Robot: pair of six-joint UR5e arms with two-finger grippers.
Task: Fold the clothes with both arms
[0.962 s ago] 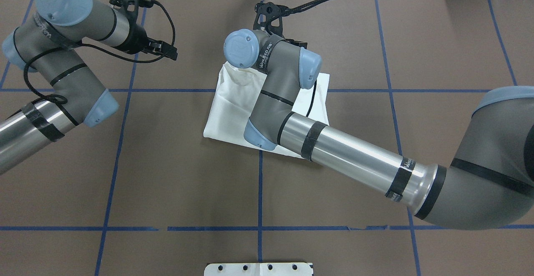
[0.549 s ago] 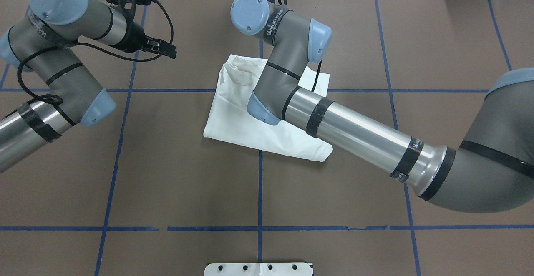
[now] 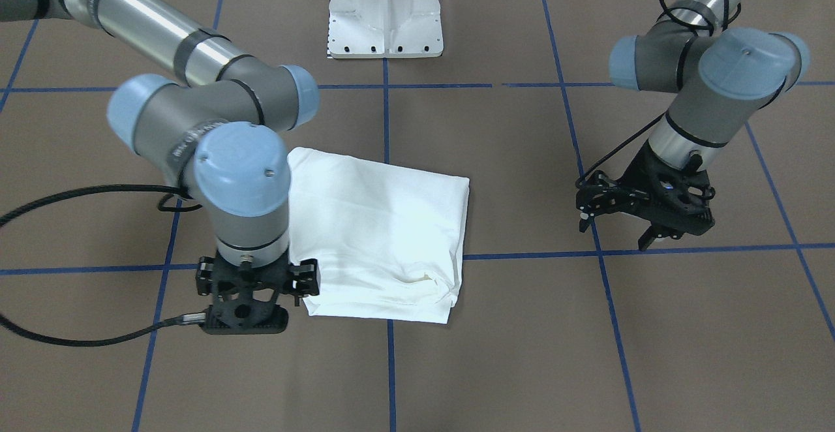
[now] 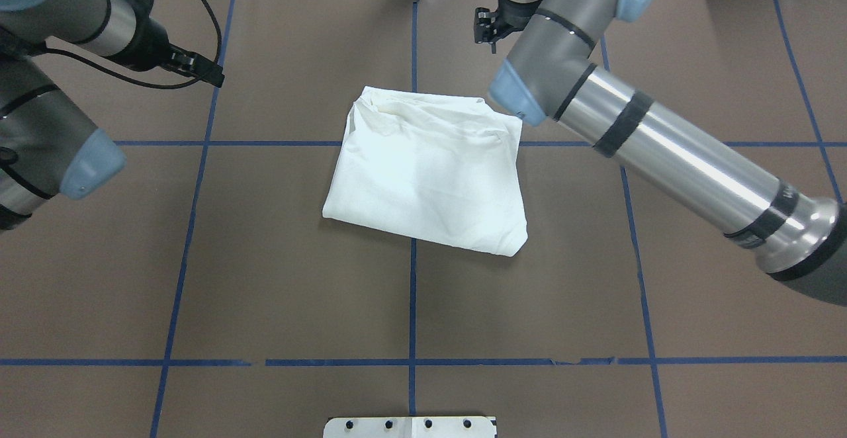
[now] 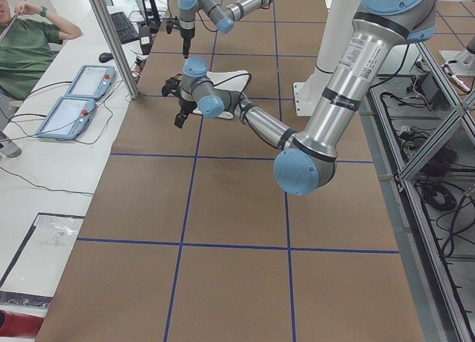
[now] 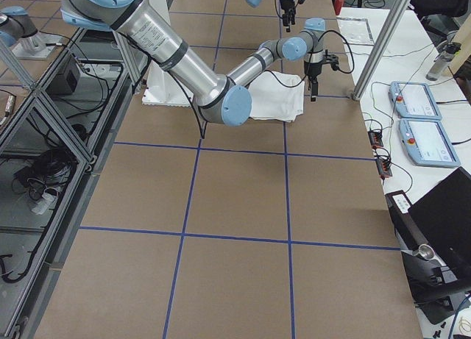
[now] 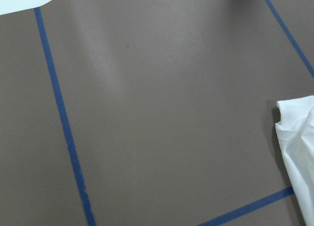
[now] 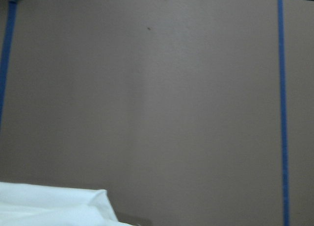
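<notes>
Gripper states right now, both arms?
Left gripper: open, empty.
Right gripper: open, empty.

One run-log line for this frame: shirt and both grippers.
T-shirt: folded, flat on table | left gripper: open, empty, off to side | right gripper: near shirt's far corner, empty, jaws open
</notes>
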